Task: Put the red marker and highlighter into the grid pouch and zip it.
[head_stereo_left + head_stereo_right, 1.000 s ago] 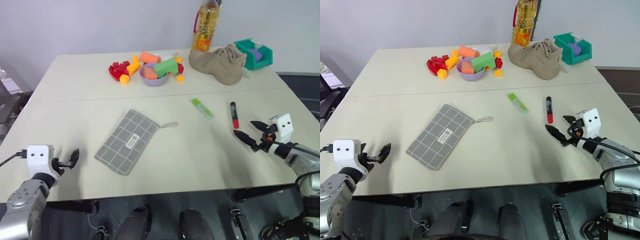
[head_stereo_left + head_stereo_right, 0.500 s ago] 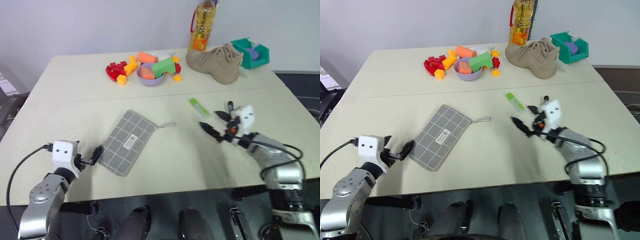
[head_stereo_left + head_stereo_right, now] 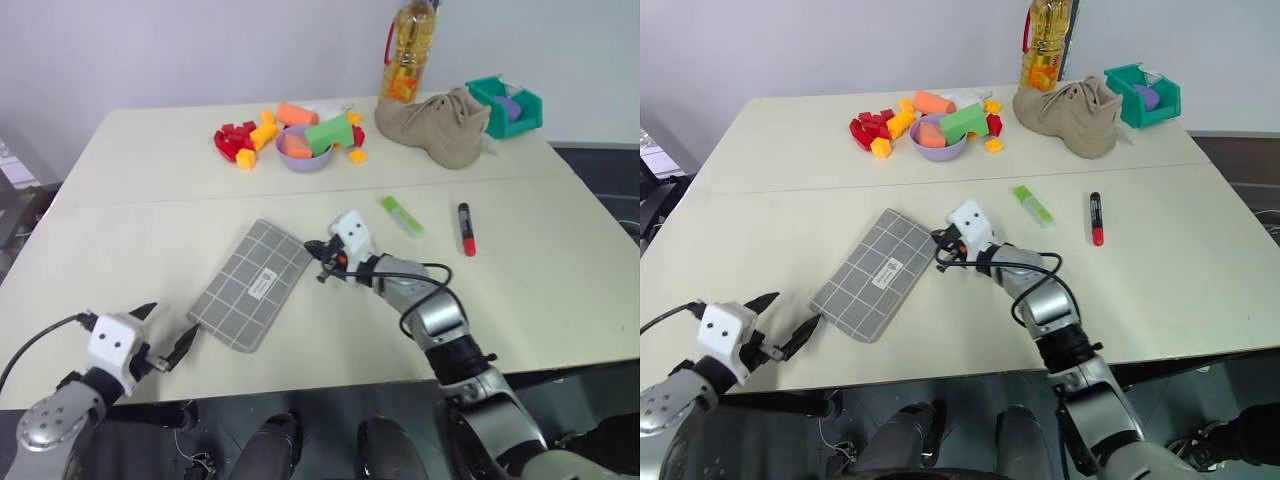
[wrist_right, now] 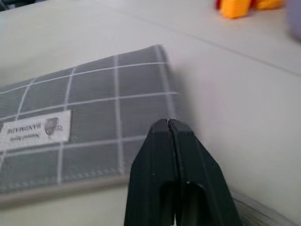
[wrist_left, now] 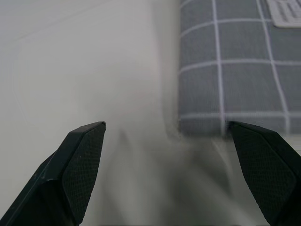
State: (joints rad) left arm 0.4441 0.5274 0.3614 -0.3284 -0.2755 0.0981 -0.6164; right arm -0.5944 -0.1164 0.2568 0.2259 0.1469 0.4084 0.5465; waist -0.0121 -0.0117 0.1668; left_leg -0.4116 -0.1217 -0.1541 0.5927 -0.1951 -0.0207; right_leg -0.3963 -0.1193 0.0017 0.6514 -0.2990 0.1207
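The right gripper (image 3: 940,243), fingers pressed together, is sitting at the grid pouch (image 3: 872,273)'s right end by the zipper. The left gripper (image 3: 790,322), fingers wide, is hovering by its near-left corner. Red marker (image 3: 1096,218) and highlighter (image 3: 1034,205) are lying untouched to the right; packing and zipping are not yet done.

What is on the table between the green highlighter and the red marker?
Nothing: bare table lies between the highlighter and the red marker, as the right eye view shows.

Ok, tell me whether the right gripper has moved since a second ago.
Yes. The right gripper has swung left across the table, from right of the red marker to the zipper end of the grid pouch, and is now shut.
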